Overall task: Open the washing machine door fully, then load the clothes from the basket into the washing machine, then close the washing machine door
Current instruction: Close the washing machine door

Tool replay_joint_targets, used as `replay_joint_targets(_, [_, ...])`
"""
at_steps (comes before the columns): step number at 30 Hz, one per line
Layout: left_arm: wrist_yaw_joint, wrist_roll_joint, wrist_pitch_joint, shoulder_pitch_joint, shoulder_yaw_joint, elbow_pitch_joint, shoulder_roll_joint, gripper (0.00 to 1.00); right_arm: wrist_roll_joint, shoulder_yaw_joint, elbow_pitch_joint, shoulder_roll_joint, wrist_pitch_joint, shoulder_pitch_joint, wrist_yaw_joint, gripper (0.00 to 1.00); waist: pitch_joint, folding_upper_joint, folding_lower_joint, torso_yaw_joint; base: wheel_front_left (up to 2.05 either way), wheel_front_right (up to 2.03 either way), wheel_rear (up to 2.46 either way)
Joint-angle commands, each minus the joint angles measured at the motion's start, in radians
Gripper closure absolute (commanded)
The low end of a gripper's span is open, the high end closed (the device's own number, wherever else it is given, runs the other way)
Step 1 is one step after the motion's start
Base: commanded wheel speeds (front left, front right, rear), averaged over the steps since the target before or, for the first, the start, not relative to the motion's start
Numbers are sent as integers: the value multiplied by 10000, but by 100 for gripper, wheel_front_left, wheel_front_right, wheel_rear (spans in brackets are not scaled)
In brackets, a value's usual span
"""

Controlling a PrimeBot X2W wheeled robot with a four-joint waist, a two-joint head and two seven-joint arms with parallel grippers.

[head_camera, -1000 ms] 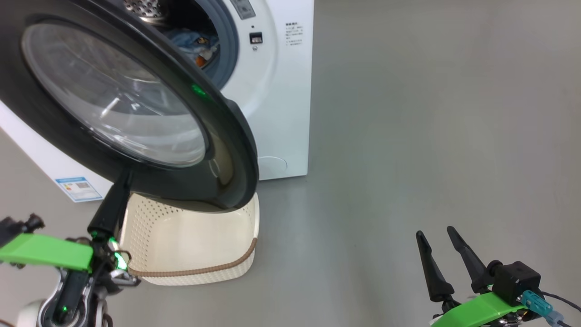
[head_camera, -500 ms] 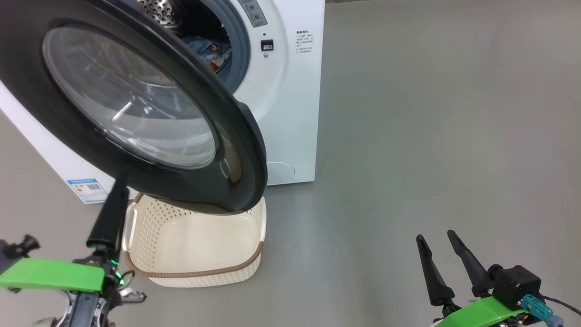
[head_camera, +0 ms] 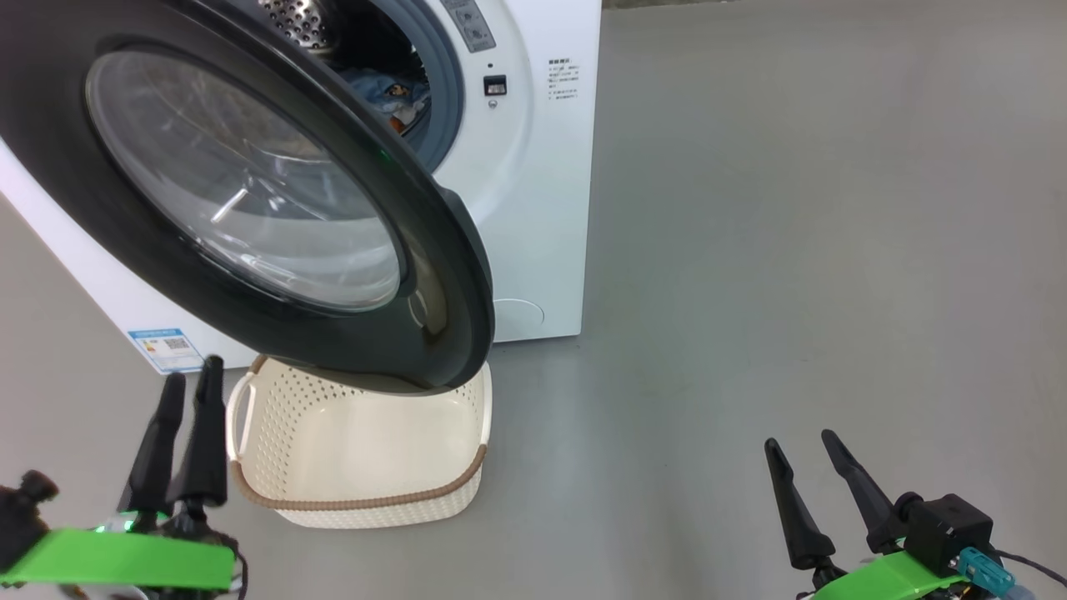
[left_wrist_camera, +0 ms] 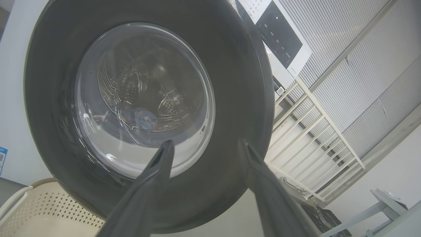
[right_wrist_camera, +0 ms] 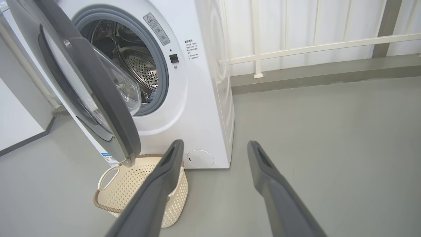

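Observation:
The washing machine [head_camera: 533, 208] stands at the back left, and its door [head_camera: 250, 192], black-rimmed with a glass bowl, hangs partly open over the basket [head_camera: 358, 467]. The cream basket looks empty. Blue clothes [head_camera: 392, 92] lie inside the steel drum. My left gripper [head_camera: 193, 371] is open, just below and left of the door's lower rim, touching nothing. In the left wrist view the left gripper [left_wrist_camera: 205, 142] points at the door [left_wrist_camera: 246, 98], and clothes [left_wrist_camera: 141, 120] show through the glass. My right gripper [head_camera: 798, 440] is open and empty at the lower right, far from the machine.
Bare grey floor [head_camera: 792, 250] stretches to the right of the machine. In the right wrist view a white railing [right_wrist_camera: 296, 49] runs along the wall behind. A blue sticker [head_camera: 165, 348] sits low on the machine's front.
My left gripper has opened and dropped back from the door's lower rim, which it was touching while shut. The head camera shifted slightly. The right gripper stayed put.

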Motion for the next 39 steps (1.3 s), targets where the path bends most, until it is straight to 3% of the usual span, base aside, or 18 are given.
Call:
replay_joint_targets(1, [-71, 357, -112, -193, 299, -118, 383, 0, -106, 259, -258, -23, -120, -51, 16, 0, -18, 0, 0, 3, 0, 0, 0])
replay_joint_targets(4, [-71, 1694, -168, -175, 330, 117, 586, 0, -106, 262, -258, -31, -120, -28, 16, 0, -63, 0, 0, 12, 0, 0, 0])
replay_joint_targets(21, [-71, 7552, -178, 955, 1691, 81, -662, 0, -112, 280, -273, -47, -120, 120, 16, 0, -212, 0, 0, 11, 0, 0, 0])
replay_joint_targets(25, [-71, 8216, -179, 1193, 1850, -154, -969, 0, -96, 301, -283, -50, -120, 88, 16, 0, -176, 0, 0, -9, 0, 0, 0])
replay_joint_targets(39, [-71, 9026, -179, 2041, 2412, 170, -1607, 0, -103, 312, -299, -42, -120, 41, 16, 0, -207, 0, 0, -104, 0, 0, 0])
